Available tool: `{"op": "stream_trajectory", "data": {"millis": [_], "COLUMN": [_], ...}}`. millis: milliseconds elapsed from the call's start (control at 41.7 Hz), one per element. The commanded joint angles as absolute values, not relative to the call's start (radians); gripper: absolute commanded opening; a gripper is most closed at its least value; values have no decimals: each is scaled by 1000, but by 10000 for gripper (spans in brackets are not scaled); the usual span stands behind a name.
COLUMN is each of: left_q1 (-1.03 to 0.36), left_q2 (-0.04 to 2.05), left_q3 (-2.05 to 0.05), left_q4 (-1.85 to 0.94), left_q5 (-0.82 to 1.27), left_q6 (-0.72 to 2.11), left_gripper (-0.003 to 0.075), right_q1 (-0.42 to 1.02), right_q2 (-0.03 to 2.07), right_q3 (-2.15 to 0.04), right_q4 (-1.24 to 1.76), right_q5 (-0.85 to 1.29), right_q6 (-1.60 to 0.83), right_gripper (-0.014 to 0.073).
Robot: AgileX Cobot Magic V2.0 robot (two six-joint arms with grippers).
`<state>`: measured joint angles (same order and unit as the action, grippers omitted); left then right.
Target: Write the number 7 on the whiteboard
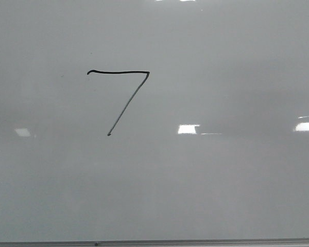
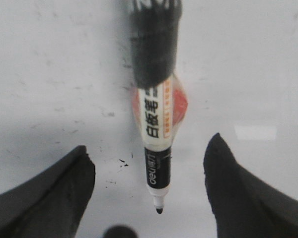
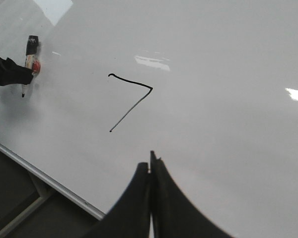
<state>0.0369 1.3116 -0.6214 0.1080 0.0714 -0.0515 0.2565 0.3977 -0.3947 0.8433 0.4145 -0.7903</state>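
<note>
The number 7 [image 1: 121, 72] is drawn in thin black marker on the whiteboard [image 1: 221, 180], left of middle in the front view. It also shows in the right wrist view [image 3: 131, 110]. No gripper shows in the front view. In the left wrist view my left gripper [image 2: 150, 144] is open over the board, its fingers [image 2: 64, 188] wide apart on either side of an uncapped black-and-white marker [image 2: 156, 129]; they do not touch it. The right wrist view shows that gripper [image 3: 10, 72] and marker [image 3: 29, 62] well left of the 7. My right gripper [image 3: 151, 161] is shut and empty above the board.
The board's grey metal frame edge runs along the bottom of the front view [image 1: 195, 242] and shows in the right wrist view [image 3: 44, 176], with a dark area beyond it. Bright rectangular light reflections [image 1: 188, 128] lie on the board. Small black ink specks [image 2: 122, 162] sit beside the marker.
</note>
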Motion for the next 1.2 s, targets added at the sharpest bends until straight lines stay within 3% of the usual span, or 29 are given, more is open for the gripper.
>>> {"op": "stream_trajectory", "data": {"millis": [0,240,360,744,1176], "left_q1": [38,38,38,38,38], "left_q2": [1172,880,718,322,274], "left_q3": [-648,-630,-570,-420,-415], "left_q4": [101,101,101,101,101], "left_q5": [44,145,165,247,254], "left_q6": [-60,-56,-56,-56,-56], "left_gripper": [482,475,419,-11,-20], "right_q1": [251,251,251,251,251], "right_q2": [402,402,402,402,402], "right_q3": [-424,-424,-424,-424,-424], "right_q4": [875,875,875,875,875], "right_q5": [355,353,353,353,354], "right_q6": [-792,-792,-792,-792,-792], "right_gripper": [-68,-68,-68,-68,-68]}}
